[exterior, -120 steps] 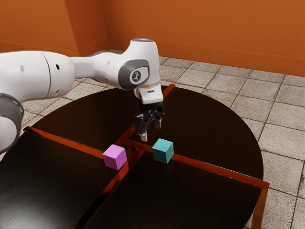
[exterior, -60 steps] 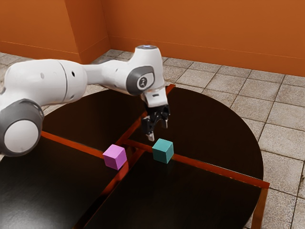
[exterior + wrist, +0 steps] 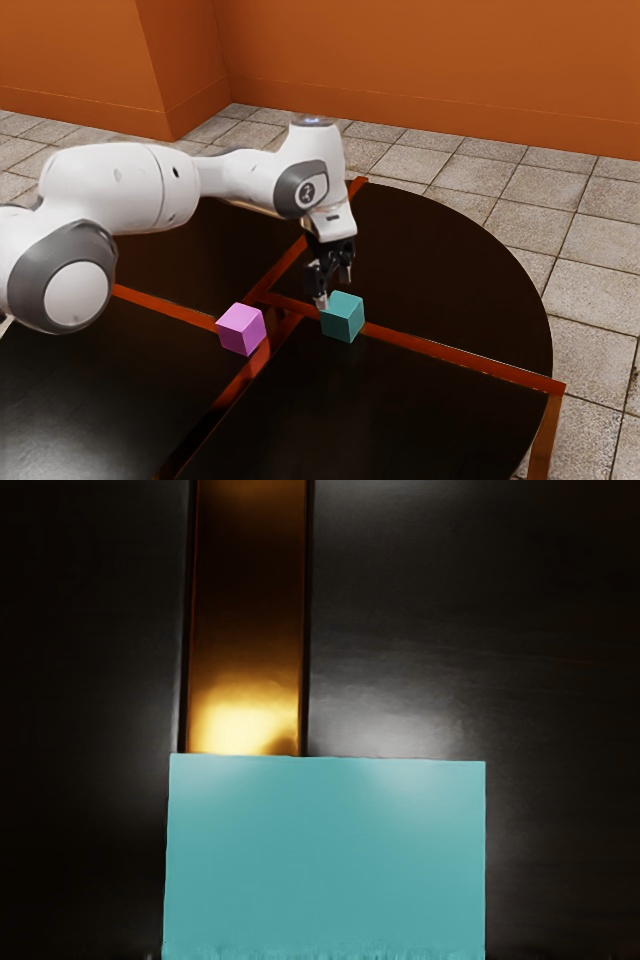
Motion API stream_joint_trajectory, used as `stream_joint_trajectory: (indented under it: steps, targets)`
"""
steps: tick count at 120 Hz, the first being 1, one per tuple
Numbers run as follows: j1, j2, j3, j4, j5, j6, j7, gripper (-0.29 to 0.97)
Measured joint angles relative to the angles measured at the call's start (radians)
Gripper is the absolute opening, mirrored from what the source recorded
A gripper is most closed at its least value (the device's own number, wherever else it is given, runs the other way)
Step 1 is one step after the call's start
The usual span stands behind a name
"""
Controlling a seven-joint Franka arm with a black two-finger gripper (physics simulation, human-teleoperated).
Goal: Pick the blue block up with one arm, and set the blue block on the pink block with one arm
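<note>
The blue block (image 3: 342, 317), teal in colour, sits on the dark round table (image 3: 440, 270) beside a copper strip. About a block's width toward the exterior view's left rests the pink block (image 3: 241, 329). My gripper (image 3: 331, 292) hangs open directly over the blue block, its fingertips just at the block's top edge, with nothing held between them. In the wrist view the blue block (image 3: 325, 855) lies right under my hand.
Copper strips (image 3: 450, 352) cross the black tabletop and meet between the two blocks; one strip (image 3: 248, 630) runs away from the blue block in the wrist view. A tiled floor and orange walls surround the table, whose edge (image 3: 548, 400) lies at the exterior view's right.
My hand has moved toward the exterior view's right and come down, from well above the strip crossing to just over the blue block. Both blocks have stayed put.
</note>
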Motion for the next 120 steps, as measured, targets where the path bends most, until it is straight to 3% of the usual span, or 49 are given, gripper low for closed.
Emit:
stream_joint_trajectory:
  steps: [72,90,106,120]
  targets:
    - [-0.014,0.073,0.002,-0.002,-0.005,0.043,-0.025,0.67]
    - [-0.018,0.073,0.002,-0.003,-0.004,0.049,-0.029,0.41]
    - [-0.020,0.045,0.002,-0.007,-0.002,0.053,-0.032,0.33]
    - [-0.015,-0.060,-0.003,-0.067,-0.001,0.042,-0.035,0.32]
